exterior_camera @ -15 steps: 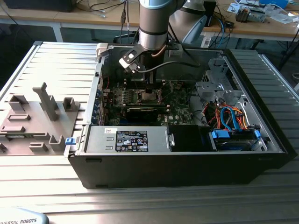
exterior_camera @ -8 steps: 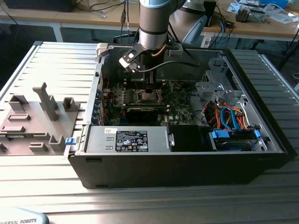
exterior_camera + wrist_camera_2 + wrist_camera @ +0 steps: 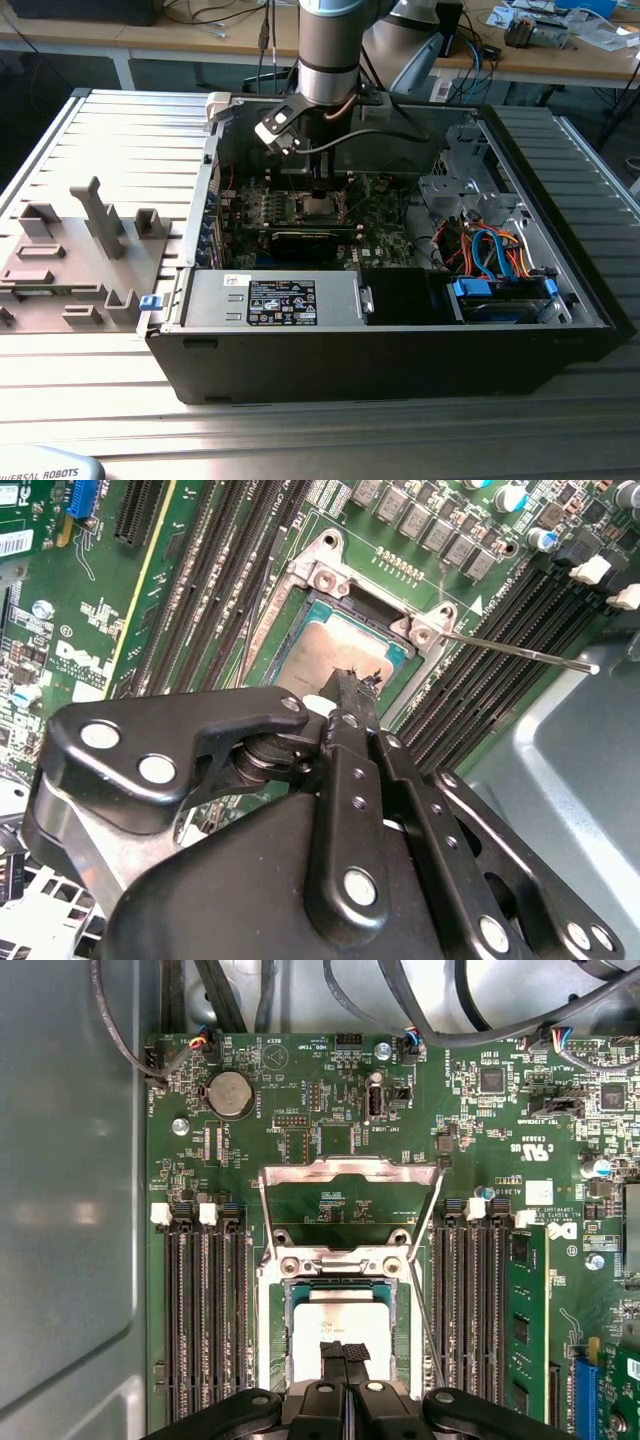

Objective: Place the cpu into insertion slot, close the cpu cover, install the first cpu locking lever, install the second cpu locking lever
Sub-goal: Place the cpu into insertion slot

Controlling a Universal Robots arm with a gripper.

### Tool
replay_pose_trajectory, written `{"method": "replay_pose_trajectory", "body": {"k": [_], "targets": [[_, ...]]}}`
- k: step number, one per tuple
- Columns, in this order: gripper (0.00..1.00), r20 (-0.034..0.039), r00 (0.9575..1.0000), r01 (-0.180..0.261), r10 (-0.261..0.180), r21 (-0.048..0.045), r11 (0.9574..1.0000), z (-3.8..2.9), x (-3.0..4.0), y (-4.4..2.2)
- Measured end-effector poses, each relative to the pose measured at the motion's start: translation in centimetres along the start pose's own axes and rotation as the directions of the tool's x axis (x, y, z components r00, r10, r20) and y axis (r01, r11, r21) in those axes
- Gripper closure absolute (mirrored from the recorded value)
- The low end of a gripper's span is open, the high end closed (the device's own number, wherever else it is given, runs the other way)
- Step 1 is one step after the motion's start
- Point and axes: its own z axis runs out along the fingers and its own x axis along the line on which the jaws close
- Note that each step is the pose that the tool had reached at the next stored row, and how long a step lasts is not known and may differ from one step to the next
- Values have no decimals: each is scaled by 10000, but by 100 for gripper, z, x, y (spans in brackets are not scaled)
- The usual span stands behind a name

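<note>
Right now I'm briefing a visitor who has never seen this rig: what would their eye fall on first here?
In the exterior view, the grey robot arm reaches down into the open black computer case on the metal table. In the first wrist view, the gripper, fingers together, sits over the silver cpu lying in the insertion slot, with the cpu cover swung open on the green motherboard.
</note>
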Motion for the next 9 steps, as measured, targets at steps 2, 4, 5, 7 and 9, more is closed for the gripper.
{"method": "replay_pose_trajectory", "body": {"k": [2,4,5,7,9], "targets": [[89,1,10000,0,0,0,10000,-5,0,0],[89,2,10000,0,0,0,10000,-10,0,0],[89,2,10000,0,0,0,10000,-12,-1,0],[89,1,10000,-1,1,0,10000,-17,0,0],[89,0,10000,0,0,0,10000,-21,-1,0]]}}
